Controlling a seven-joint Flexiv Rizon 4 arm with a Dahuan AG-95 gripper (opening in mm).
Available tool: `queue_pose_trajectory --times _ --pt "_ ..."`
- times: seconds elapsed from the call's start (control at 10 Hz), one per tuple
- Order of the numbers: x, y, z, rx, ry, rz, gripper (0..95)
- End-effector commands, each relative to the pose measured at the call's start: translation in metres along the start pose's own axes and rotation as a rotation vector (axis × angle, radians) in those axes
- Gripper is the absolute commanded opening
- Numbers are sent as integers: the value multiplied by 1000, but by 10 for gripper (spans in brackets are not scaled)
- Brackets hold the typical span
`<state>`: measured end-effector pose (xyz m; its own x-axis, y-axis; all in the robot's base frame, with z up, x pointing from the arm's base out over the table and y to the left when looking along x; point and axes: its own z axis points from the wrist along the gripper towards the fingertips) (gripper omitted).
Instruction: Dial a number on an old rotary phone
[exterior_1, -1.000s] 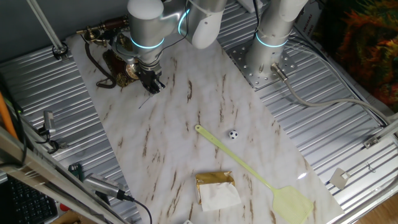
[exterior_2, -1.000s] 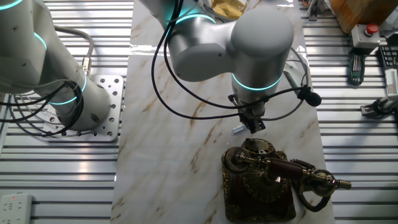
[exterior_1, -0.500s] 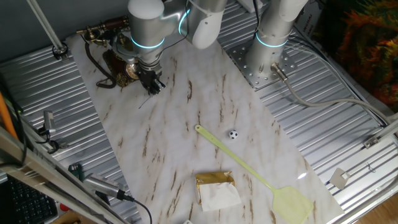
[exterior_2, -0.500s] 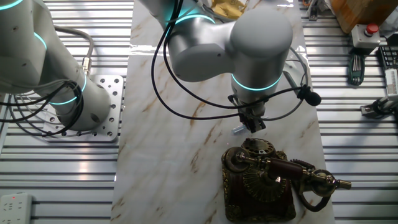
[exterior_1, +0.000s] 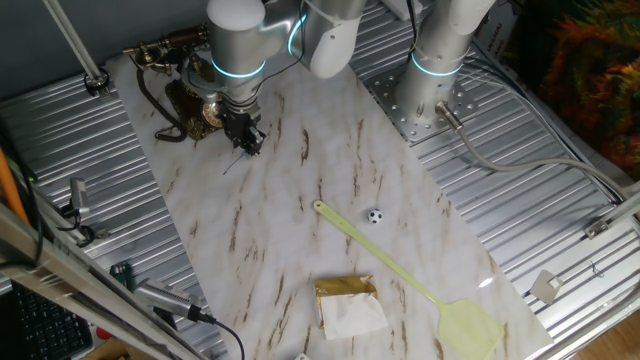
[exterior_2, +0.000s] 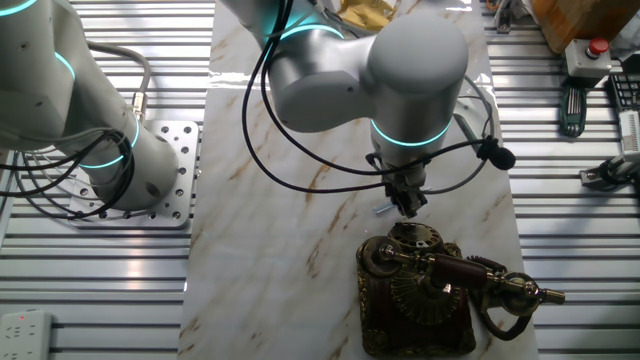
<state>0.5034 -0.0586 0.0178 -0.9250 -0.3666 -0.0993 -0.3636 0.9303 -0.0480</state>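
The old rotary phone (exterior_2: 420, 290) stands at one end of the marble board, with a dark brown base, a brass dial (exterior_2: 414, 238) and an ornate handset (exterior_2: 470, 275) across its cradle. In one fixed view the rotary phone (exterior_1: 185, 85) shows partly behind the arm, its dark cord (exterior_1: 160, 115) looping onto the board. My gripper (exterior_2: 405, 203) hangs just in front of the dial, a little above the board, fingers close together with nothing seen between them. The same gripper (exterior_1: 245, 138) points down beside the phone's front.
A yellow-green fly swatter (exterior_1: 410, 285) lies diagonally across the board, with a small black-and-white ball (exterior_1: 374, 215) beside its handle. A gold-and-white packet (exterior_1: 347, 305) sits near the board's near edge. Tools lie on the ribbed metal table (exterior_2: 600, 120) around the board.
The gripper has opened slightly, staying in place by the phone's dial. Nothing else has moved.
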Motion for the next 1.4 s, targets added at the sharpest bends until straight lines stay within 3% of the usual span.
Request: queue_pose_trajectory --times 0.1,0.6,0.7,1.4 --pt "0 0 0 -1 0 4 380" --pt "0 2 5 -2 -1 8 380" --pt "0 2 6 -2 -1 8 190" --pt "0 2 7 -1 3 6 190"
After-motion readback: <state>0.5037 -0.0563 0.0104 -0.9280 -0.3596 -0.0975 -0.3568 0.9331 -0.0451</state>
